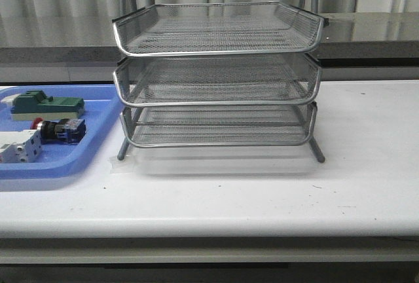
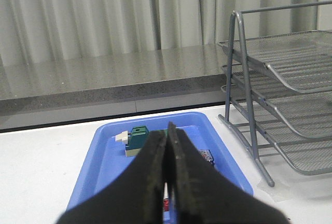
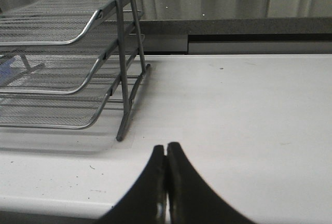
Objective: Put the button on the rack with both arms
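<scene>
Left gripper (image 2: 166, 154) nearest, fingers pressed together above the blue bin (image 1: 85, 158); right gripper (image 3: 166, 156) likewise closed, empty. The button (image 1: 60, 130) lies in the bin, beside the rack (image 1: 219, 80). No readable writing

I read this as a lab or test bench, not a home. I see a plain white table (image 1: 366, 185) backed by a grey stone-look ledge (image 2: 104, 79) and pale pleated curtains (image 2: 78, 16) along the whole rear. Beyond my left jaws sits a blue plastic bin (image 1: 98, 109) holding small electrical parts, and beside it, ahead of my right jaws, stands a three-tier wire-mesh rack (image 1: 216, 73), nothing domestic around it.
</scene>
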